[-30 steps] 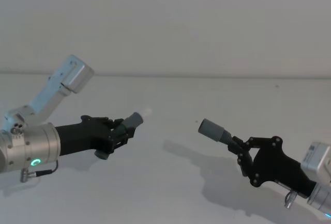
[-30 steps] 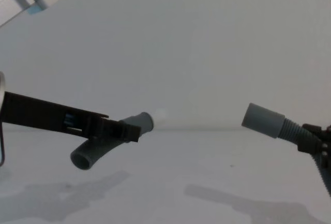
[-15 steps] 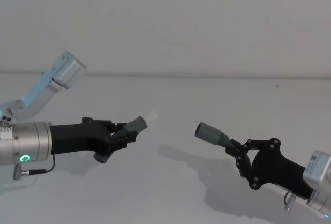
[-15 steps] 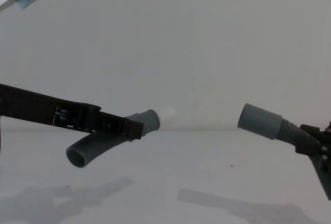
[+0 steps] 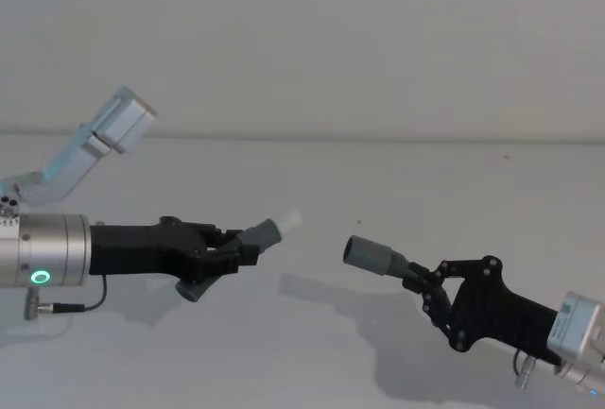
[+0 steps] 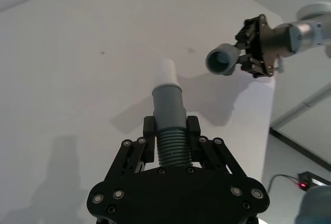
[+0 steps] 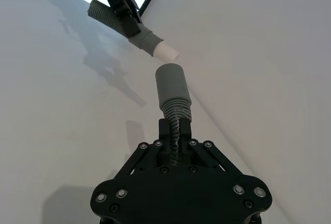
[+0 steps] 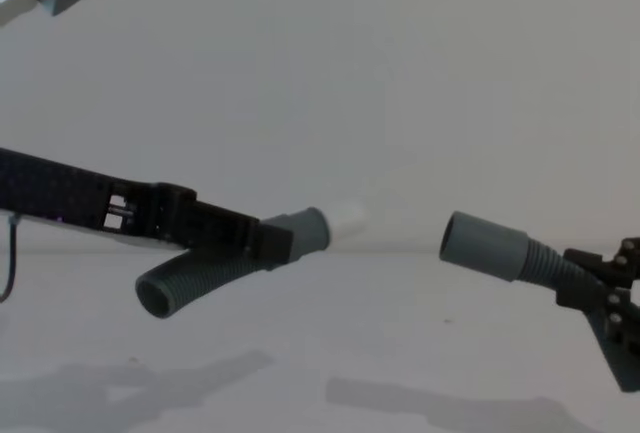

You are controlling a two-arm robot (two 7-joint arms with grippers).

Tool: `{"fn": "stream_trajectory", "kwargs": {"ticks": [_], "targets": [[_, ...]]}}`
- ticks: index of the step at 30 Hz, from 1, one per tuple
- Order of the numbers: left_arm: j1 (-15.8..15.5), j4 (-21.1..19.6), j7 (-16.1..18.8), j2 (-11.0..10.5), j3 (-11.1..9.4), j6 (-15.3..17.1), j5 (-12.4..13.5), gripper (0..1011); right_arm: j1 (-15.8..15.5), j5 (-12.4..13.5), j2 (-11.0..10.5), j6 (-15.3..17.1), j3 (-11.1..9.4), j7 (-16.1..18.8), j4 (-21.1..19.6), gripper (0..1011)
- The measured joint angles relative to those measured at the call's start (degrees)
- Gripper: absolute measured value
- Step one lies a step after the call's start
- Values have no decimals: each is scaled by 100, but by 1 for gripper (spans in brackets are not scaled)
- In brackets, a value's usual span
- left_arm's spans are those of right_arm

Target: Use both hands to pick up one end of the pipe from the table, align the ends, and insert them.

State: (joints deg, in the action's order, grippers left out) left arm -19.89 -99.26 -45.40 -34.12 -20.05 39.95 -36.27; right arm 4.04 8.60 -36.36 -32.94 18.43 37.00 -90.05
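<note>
Black two-fingered plastic left gripper comes in from the left on a long black wrist, silver cylinder with green ring light behind it. Fingers squeezed onto the ribs of the short dark-grey corrugated left hose piece, right behind its smooth grey cuff. Short white spigot sticks out of that cuff, aimed toward the middle and tilted up. Rest of the left hose piece bends down and back under the gripper. Its open tail end hangs free, facing the chest camera.

Black two-fingered plastic right gripper comes in low from the right. Fingers pinching the ribs of the short dark-grey corrugated right hose piece, just behind its plain grey socket cuff. Socket mouth faces the left gripper, tilted slightly up. Left wrist view looks straight into the hollow bore.

Both pieces are held up off the plain white matte table, shadows on the surface below them. Spigot and socket sit near each other at roughly the same height, clear gap between, not touching. Axes not in line: each end angles upward toward the middle. In the right wrist view the spigot tip lies close ahead of the socket mouth, but the left hose piece runs across it at a slant. Nothing inserted yet.
</note>
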Motion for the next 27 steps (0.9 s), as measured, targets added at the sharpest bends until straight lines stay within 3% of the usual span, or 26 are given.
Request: {"fn": "stream_trajectory", "kwargs": {"ticks": [15, 27], "targets": [[-537, 481, -677, -37, -425, 464, -273, 348, 174, -359, 91, -307, 120, -125, 210, 86], [-798, 687, -985, -64, -700, 607, -338, 348, 221, -648, 177, -421, 155, -351, 333, 86]]}}
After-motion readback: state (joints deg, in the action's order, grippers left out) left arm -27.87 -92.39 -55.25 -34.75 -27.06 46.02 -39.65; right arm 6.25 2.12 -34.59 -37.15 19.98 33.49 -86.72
